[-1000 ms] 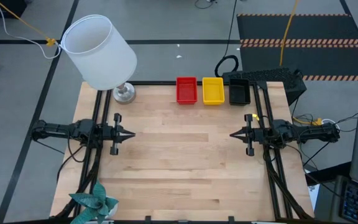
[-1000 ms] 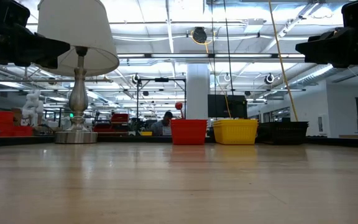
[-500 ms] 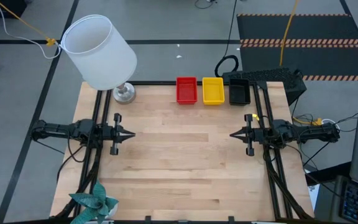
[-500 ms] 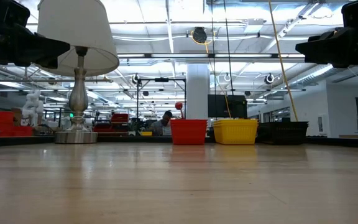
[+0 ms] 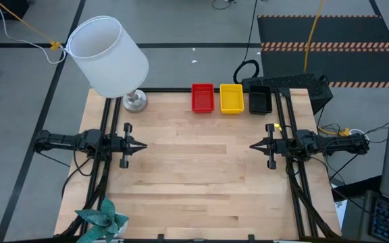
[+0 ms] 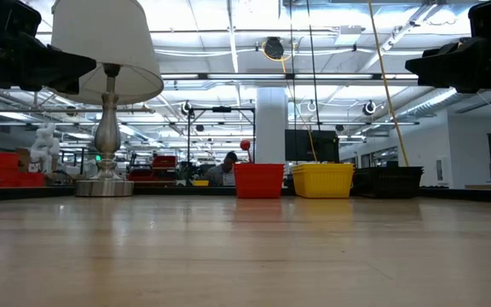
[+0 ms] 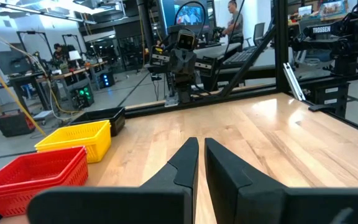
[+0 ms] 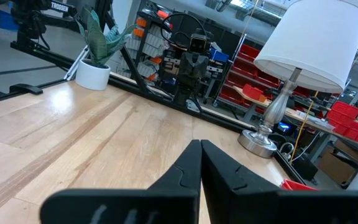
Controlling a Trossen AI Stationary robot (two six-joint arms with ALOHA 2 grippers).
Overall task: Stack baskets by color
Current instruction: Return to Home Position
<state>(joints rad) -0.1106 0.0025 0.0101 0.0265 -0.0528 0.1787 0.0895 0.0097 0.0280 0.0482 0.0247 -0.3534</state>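
Observation:
Three baskets stand side by side on their bottoms at the table's far edge: red (image 5: 202,98), yellow (image 5: 231,98) and black (image 5: 260,100). The low view shows them as red (image 6: 258,180), yellow (image 6: 322,180) and black (image 6: 388,181). How many baskets are nested in each, I cannot tell. My left gripper (image 5: 145,145) hovers level over the table's left side, shut, holding nothing. My right gripper (image 5: 251,145) hovers level over the right side, shut and pointing at the left one. Both are well short of the baskets.
A lamp with a white shade (image 5: 110,57) stands on its metal base (image 5: 135,101) at the far left corner. A potted plant (image 5: 100,219) sits at the near left corner. Dark equipment (image 5: 296,84) lies behind the black basket. Bare wood (image 5: 198,169) lies between the grippers.

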